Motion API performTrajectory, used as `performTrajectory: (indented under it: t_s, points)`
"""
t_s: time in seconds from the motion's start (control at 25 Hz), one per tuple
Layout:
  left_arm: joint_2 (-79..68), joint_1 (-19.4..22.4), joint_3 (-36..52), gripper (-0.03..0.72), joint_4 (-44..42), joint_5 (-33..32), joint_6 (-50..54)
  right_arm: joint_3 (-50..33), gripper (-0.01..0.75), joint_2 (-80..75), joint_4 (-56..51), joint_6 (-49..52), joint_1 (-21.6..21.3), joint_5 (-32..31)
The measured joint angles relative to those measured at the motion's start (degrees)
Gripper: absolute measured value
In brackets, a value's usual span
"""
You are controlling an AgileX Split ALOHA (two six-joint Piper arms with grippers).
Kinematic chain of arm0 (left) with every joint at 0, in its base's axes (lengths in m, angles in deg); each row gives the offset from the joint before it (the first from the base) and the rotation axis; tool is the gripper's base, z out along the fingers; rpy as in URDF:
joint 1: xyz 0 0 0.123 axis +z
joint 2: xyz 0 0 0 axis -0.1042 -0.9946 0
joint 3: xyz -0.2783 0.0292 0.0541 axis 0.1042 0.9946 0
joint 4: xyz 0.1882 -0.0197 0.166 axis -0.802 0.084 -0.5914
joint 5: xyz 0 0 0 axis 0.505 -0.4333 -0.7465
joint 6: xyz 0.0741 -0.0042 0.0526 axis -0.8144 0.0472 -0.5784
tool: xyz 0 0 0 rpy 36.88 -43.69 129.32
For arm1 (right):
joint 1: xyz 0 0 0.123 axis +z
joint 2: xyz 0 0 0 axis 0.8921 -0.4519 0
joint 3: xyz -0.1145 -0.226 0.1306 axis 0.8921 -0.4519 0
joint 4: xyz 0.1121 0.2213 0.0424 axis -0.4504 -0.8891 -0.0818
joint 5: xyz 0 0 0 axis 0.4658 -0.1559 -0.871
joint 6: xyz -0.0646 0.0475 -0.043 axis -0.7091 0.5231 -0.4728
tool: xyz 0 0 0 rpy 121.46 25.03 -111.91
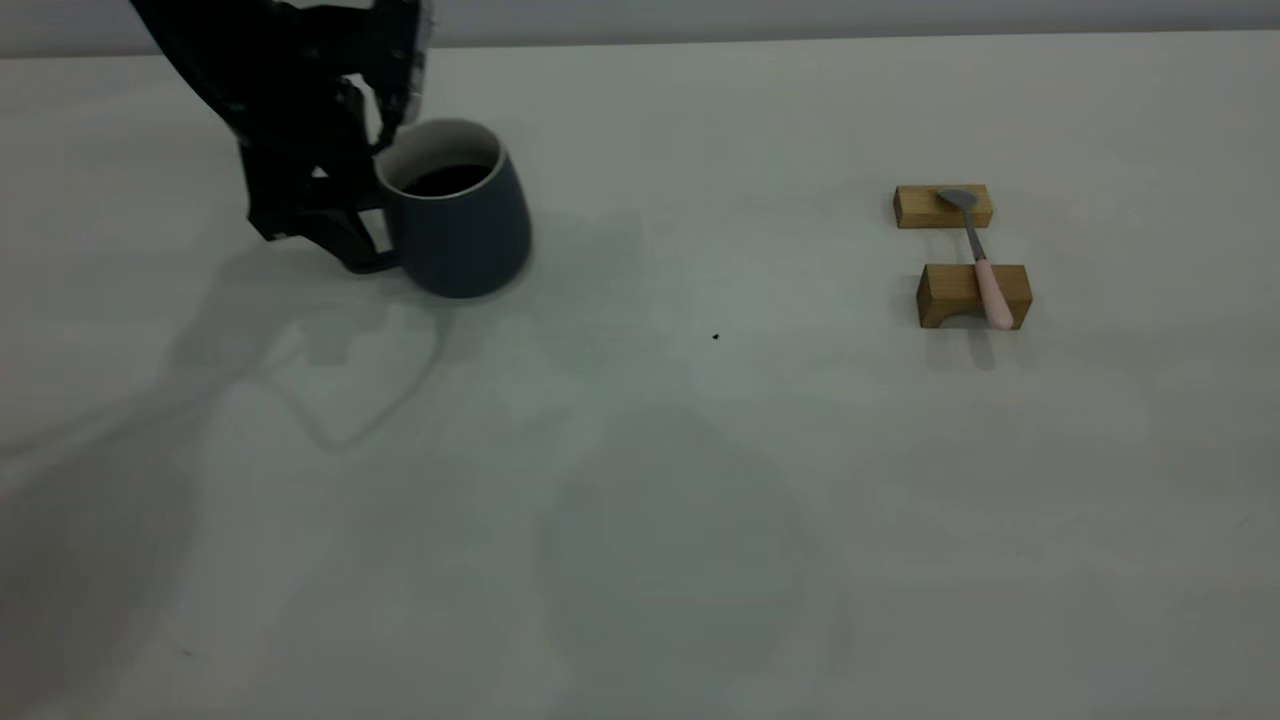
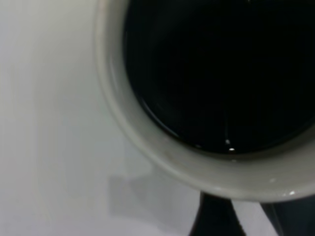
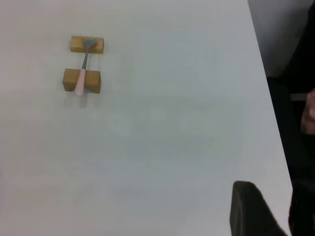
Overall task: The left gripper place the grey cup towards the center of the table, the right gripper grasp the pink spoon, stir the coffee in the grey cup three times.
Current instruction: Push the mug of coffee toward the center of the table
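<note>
exterior view: wooden blocks [image 1: 972, 295] support pink spoon [image 1: 984, 272].

No readable text, labels, brands, numbers or signs anywhere: none on dark blue-grey matte mug [image 1: 462, 226], two small wooden blocks [image 1: 973, 295], slim pink-handled metal spoon [image 1: 980, 262], pale grey-white table [image 1: 640, 480].

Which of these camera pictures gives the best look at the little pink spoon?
The exterior view: the pink spoon lies bridged across two wooden blocks, handle and grey bowl both clear. The right wrist view shows the same spoon, only farther off. The left wrist view shows none of it, just the grey cup and its coffee.
</note>
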Motion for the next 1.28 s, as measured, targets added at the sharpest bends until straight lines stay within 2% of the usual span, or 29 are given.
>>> performTrajectory:
  t_s: [0.28, 0.64, 0.88, 1.12, 1.28]
  points:
    - [-0.4, -3.1, 0.0, 0.567, 3.4, 0.8, -0.4, 0.0, 0.238, 0.0, 0.0, 0.0, 0.0, 0.0]
    - [-0.4, -9.7, 0.0, 0.567, 11.7, 5.3, -0.4, 0.0, 0.238, 0.0, 0.0, 0.0, 0.0, 0.0]
    - [-0.4, -13.2, 0.0, 0.567, 13.0, 7.9, 0.5, 0.0, 0.238, 0.0, 0.0, 0.0, 0.0, 0.0]
    - [0.0, -13.3, 0.0, 0.567, 13.0, 7.7, 4.4, 0.0, 0.238, 0.0, 0.0, 0.0, 0.0, 0.0]
    - [4.7, -12.3, 0.0, 0.567, 11.7, 3.3, 10.1, 0.0, 0.238, 0.0, 0.0, 0.0, 0.0, 0.0]
